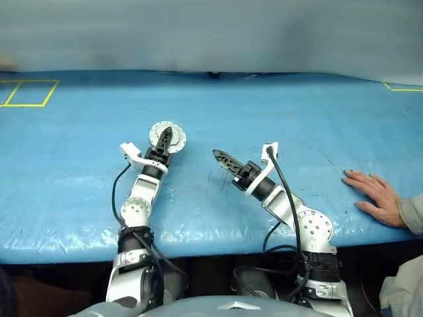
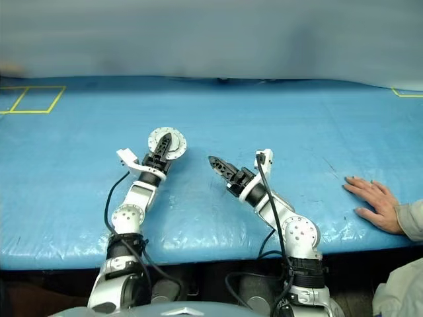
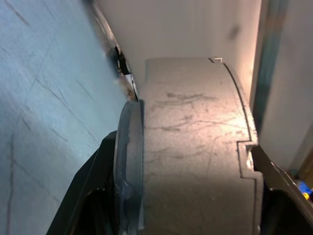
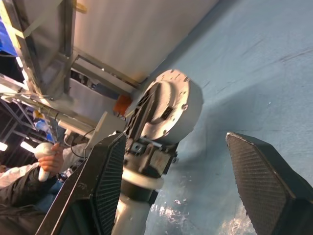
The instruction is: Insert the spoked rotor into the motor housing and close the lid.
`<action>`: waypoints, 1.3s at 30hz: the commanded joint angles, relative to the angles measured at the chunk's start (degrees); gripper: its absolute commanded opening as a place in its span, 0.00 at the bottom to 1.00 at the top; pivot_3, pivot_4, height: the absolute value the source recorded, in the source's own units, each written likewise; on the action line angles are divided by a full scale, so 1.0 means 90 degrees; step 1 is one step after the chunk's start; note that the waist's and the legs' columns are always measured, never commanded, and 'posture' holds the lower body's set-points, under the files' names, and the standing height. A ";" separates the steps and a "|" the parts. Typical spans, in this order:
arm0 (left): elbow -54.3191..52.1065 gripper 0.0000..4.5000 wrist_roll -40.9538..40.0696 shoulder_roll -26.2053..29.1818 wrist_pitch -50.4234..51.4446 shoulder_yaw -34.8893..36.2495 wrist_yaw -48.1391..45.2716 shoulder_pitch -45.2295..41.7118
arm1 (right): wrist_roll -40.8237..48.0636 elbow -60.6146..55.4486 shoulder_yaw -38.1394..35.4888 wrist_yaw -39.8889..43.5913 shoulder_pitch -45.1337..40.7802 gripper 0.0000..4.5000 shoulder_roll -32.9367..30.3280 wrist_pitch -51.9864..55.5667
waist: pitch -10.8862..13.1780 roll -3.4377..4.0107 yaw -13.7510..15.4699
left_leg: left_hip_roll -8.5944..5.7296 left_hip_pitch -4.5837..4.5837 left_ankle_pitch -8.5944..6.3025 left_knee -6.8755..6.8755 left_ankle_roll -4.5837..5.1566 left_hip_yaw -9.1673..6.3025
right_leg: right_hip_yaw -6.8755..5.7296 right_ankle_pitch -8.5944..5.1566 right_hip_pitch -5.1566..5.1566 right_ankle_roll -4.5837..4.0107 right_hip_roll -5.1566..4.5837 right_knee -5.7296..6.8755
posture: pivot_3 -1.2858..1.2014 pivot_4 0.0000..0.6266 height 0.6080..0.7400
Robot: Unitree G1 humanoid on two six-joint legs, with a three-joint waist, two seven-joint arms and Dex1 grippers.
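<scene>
Blue, crinkled plastic sheeting covers the table (image 1: pixel 79 165), and both arms are stretched out over it; the left arm runs forward and a touch inward, its left gripper (image 1: pixel 165 140) pinching a round silver-grey metal motor housing (image 1: pixel 173 134) by its rim, one black finger lying across the upper face; that disc-like body is held out over the middle of the sheet, well apart from the near edge; in the right wrist view the same piece (image 4: pixel 182 105) reads as a short, thick cylinder with a flat pale face, small holes round its border and a smooth curved wall, tilted on edge in the grip; in the left wrist view its grey wall (image 3: pixel 195 147) is scuffed and scratched, with a notch cut in one rim, and it sits clamped between the two dark fingers (image 3: pixel 93 186); whether a rotor or a lid already sits in it I cannot tell; the right arm angles in from the right, its right gripper (image 1: pixel 225 160) pointing towards the left one with a clear gap of bare sheet between them; its jaws stand spread and empty, the textured black pads (image 4: pixel 257 178) plainly apart; at the right edge a person's hand (image 1: pixel 375 195) lies flat on the sheet, grey sleeve (image 1: pixel 413 212) behind it; yellow tape lines (image 1: pixel 30 92) mark a rectangle at the far left corner.
</scene>
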 commanded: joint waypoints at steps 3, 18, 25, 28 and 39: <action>0.0990 0.60 0.0511 0.0116 -0.0593 0.0153 -0.0031 -0.0857 | -0.0054 -0.0351 -0.0039 0.0119 0.0137 0.76 -0.0006 -0.0205 | 0.0005 -0.0008 -0.0015 | -0.0002 -0.0003 -0.0003 0.0000 0.0004 0.0000 | 0.0001 0.0017 -0.0002 0.0028 0.0000 0.0000 | 0.52 0.24 1.00; 0.1121 1.00 0.1484 0.0387 -0.1699 0.0549 0.0778 -0.0789 | -0.0225 -0.0290 0.0083 0.0089 0.0175 0.76 0.0011 -0.0255 | 0.0008 -0.0012 -0.0071 | 0.0003 0.0010 -0.0004 0.0001 0.0004 0.0008 | 0.0006 0.0022 0.0003 0.0031 -0.0005 0.0001 | 0.52 0.24 1.00; -0.0315 1.00 0.1747 0.0579 -0.1688 0.0387 0.0806 0.0266 | -0.0556 -0.0110 0.0246 0.0116 0.0058 0.76 -0.0028 -0.0277 | 0.0007 -0.0013 -0.0031 | 0.0002 0.0024 -0.0004 -0.0007 0.0003 0.0016 | 0.0008 0.0022 0.0002 0.0020 -0.0018 0.0004 | 0.52 0.24 1.00; -0.1117 1.00 0.2210 0.0787 -0.1875 -0.0133 0.0221 0.0923 | -0.1235 -0.0148 0.0493 0.0362 0.0029 0.76 -0.0175 -0.0788 | 0.0007 -0.0013 -0.0016 | -0.0006 0.0036 -0.0010 -0.0007 0.0009 0.0019 | 0.0006 0.0006 -0.0003 -0.0006 -0.0030 -0.0005 | 0.52 0.24 1.00; -0.3063 1.00 0.4003 0.2560 -0.2614 -0.2423 -0.2510 0.2576 | -0.4031 0.0758 0.0911 0.1176 -0.0386 0.76 -0.1681 -0.2848 | 0.0005 -0.0003 -0.0024 | 0.0000 0.0056 -0.0032 -0.0018 -0.0031 0.0030 | 0.0010 -0.0003 -0.0003 -0.0023 -0.0049 -0.0003 | 0.52 0.24 1.00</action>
